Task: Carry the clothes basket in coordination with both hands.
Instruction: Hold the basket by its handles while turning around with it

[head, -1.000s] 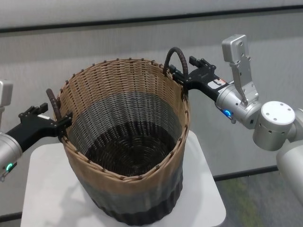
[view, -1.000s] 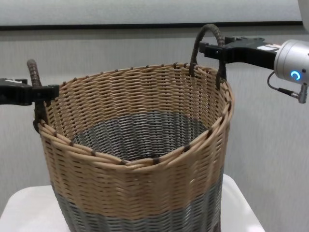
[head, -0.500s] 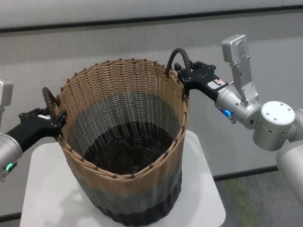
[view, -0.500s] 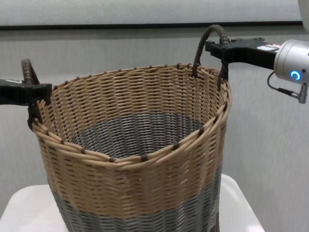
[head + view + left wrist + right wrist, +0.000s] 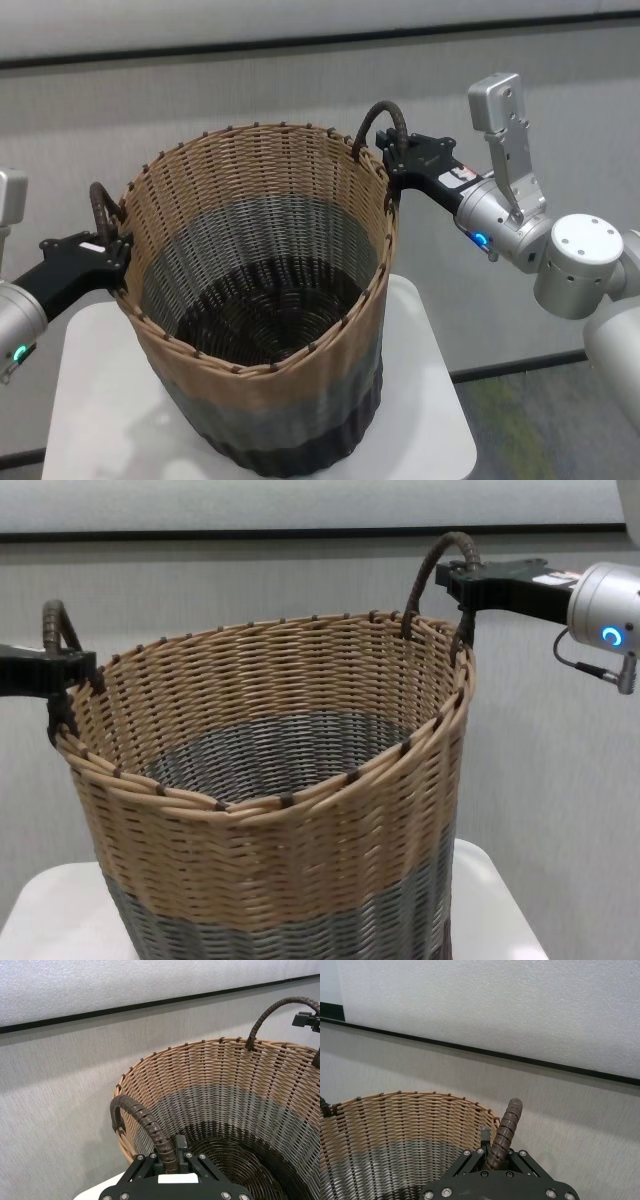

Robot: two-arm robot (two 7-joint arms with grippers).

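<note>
The clothes basket (image 5: pixel 250 175) stands on a white table (image 5: pixel 435 410), with a tan upper band, grey lower band and dark base. My left gripper (image 5: pixel 112 250) is shut on the left loop handle (image 5: pixel 100 205) at the rim. In the left wrist view the fingers (image 5: pixel 181 1147) pinch that handle (image 5: pixel 145 1122). My right gripper (image 5: pixel 400 155) is shut on the right loop handle (image 5: pixel 385 115) at the far right of the rim. The right wrist view shows the handle (image 5: pixel 506 1125) clamped in the right gripper (image 5: pixel 495 1155). The chest view shows the basket (image 5: pixel 270 850) between the left gripper (image 5: pixel 65 665) and the right gripper (image 5: pixel 462 577).
The table is small, and the basket covers most of its top. A grey wall with a dark horizontal stripe (image 5: pixel 300 42) runs behind. Dark floor (image 5: pixel 530 420) shows past the table's right edge.
Both grippers have closed onto the loop handles. The handles have been drawn slightly outward, and the basket's rim has shifted a little to the left and looks rounder.
</note>
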